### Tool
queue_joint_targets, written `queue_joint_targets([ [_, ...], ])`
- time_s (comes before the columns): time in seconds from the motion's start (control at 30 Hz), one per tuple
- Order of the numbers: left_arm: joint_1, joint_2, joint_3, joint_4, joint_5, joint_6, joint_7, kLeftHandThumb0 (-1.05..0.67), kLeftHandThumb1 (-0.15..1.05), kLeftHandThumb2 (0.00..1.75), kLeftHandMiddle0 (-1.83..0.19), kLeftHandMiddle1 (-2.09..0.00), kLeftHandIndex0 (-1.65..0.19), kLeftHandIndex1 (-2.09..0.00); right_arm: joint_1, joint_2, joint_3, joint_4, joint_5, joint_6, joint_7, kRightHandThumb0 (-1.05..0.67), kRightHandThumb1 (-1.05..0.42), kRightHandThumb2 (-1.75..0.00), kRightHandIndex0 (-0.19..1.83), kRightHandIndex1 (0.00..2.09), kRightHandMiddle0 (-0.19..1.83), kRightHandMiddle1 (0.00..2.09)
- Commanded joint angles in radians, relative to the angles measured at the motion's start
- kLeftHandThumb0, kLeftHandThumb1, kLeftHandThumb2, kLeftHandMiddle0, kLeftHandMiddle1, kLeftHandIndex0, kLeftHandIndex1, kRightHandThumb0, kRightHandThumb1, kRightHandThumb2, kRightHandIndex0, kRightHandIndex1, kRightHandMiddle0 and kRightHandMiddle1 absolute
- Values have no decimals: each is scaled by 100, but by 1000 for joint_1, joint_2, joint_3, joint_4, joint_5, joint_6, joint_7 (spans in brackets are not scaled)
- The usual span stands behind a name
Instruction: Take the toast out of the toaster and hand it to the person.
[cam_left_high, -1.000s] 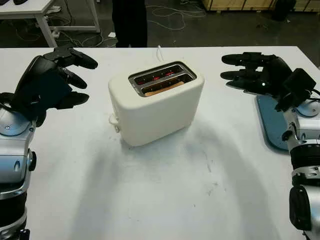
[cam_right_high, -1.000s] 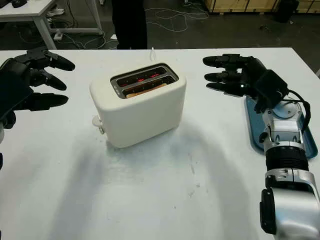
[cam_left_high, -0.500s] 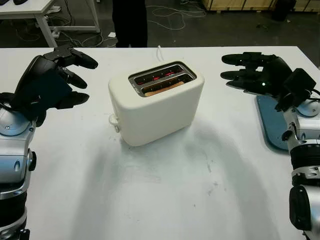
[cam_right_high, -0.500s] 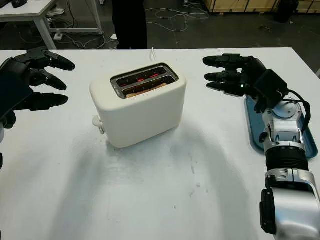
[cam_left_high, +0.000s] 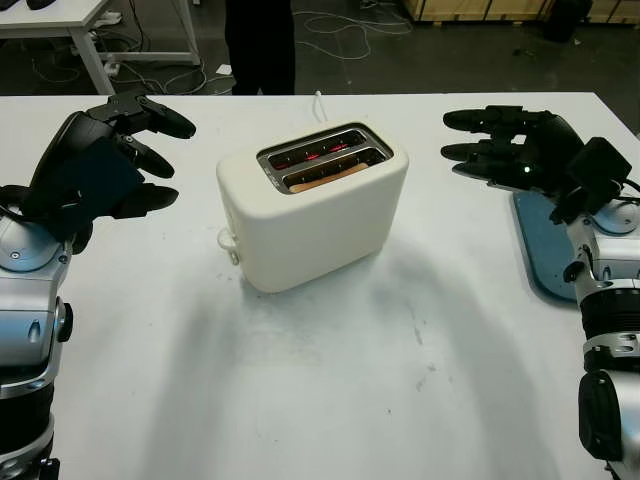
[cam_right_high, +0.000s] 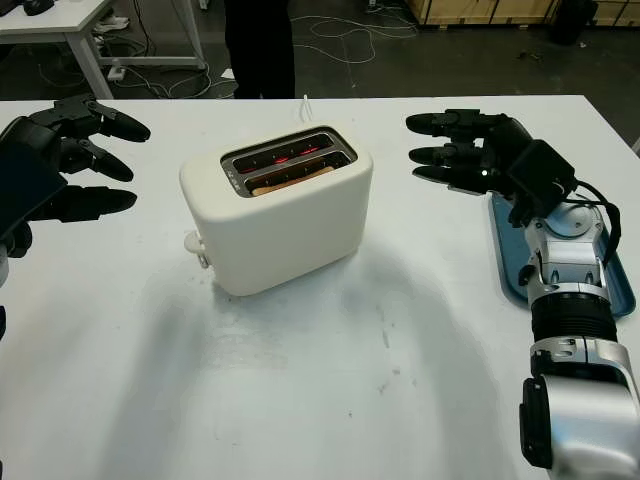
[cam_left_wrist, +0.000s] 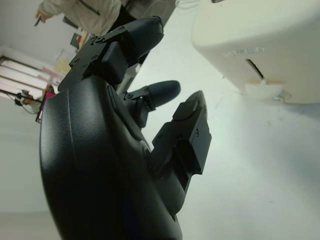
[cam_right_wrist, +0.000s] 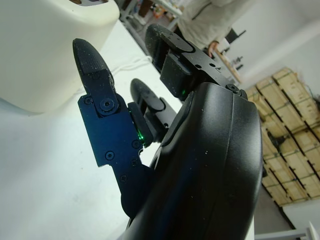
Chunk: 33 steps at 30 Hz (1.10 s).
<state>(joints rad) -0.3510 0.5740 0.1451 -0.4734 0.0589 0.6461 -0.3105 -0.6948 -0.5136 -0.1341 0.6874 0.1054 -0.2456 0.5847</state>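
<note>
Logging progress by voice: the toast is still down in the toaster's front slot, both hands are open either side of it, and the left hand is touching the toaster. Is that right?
Not quite. The left hand is not touching the toaster: the left eye view shows bare table between them. The rest stands: toast sits in the front slot, and the right hand is open on the other side.

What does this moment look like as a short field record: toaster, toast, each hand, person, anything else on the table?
toaster: cream two-slot toaster standing mid-table, lever on its near-left end, inside glowing red
toast: toast sitting low in the nearer slot, not yet taken out
left hand: left hand open, held above the table to the left of the toaster, apart from it
right hand: right hand open, held to the right of the toaster, apart from it
person: person in a light jacket and dark trousers standing beyond the far table edge
other: blue tray at the table's right edge, beneath the right arm
</note>
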Motion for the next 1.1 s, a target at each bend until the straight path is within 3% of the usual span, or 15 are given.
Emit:
queue_joint_targets([
  [0.0,-11,5,-6,-3,6,2,1,43,92,15,-41,-136,-37,-104,-18,6,-7,2,10,-11,-6,-48,-79,0,87,1,78,0],
  [1.07,-9,-3,3,11,-2,-24,5,46,92,17,-42,-138,-37,-107,-27,3,-6,32,8,-38,-2,-48,-79,0,88,0,78,0],
])
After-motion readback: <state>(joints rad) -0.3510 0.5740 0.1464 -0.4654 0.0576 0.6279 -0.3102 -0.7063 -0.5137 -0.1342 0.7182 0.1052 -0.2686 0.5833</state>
